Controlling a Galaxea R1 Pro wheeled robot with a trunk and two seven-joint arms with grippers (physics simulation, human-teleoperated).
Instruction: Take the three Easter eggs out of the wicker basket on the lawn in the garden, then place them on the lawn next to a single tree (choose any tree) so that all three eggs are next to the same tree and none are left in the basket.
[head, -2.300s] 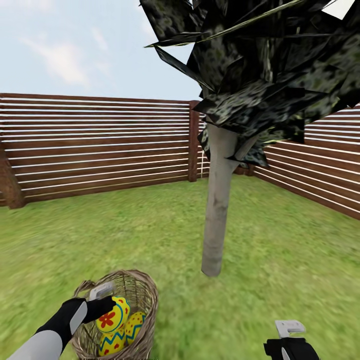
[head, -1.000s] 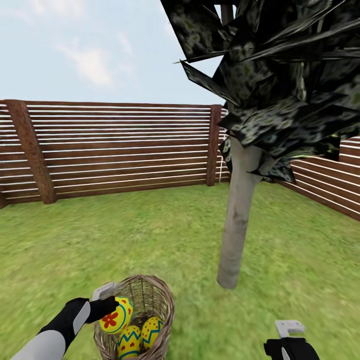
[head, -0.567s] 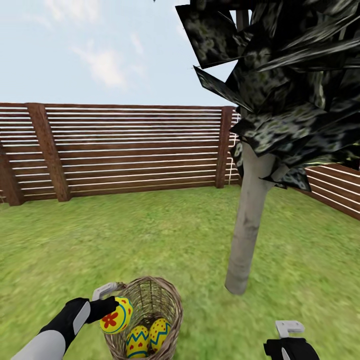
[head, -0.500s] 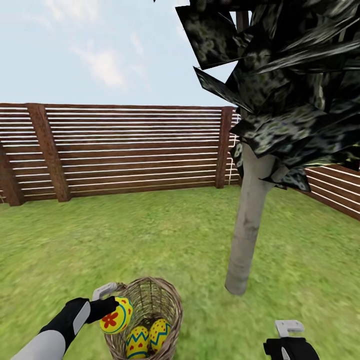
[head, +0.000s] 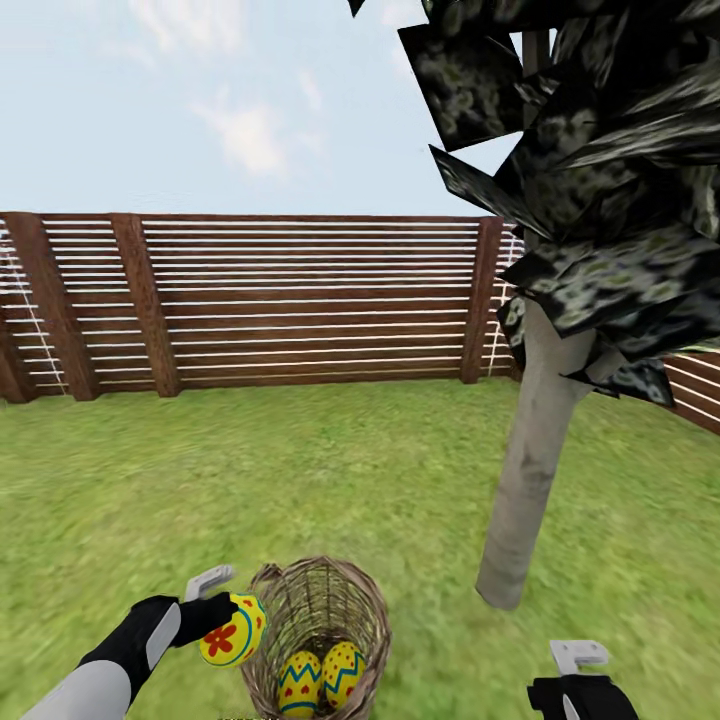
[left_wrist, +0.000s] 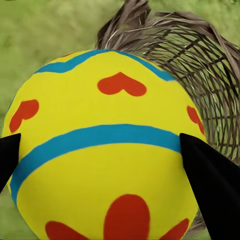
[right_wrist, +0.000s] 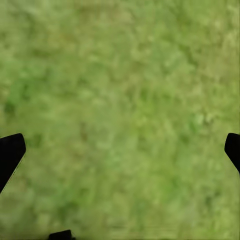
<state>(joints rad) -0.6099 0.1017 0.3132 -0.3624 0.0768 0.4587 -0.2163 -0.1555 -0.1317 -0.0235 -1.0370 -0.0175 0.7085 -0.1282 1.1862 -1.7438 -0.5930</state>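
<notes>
Pale sky (head: 150, 100), white clouds (head: 250, 130)

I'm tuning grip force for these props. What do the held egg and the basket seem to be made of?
Held egg: seemingly hard, smooth shell with matte paint, judging by its even, unbroken surface. Wicker basket: brown woven strands, open-weave, rough-looking, probably wicker.

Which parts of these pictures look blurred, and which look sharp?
Head view: the lawn is smeared and soft, the fence crisp. Left wrist view: the held Easter egg is sharp, the wicker basket slightly soft. Right wrist view: the grass is a blurred green.
</notes>
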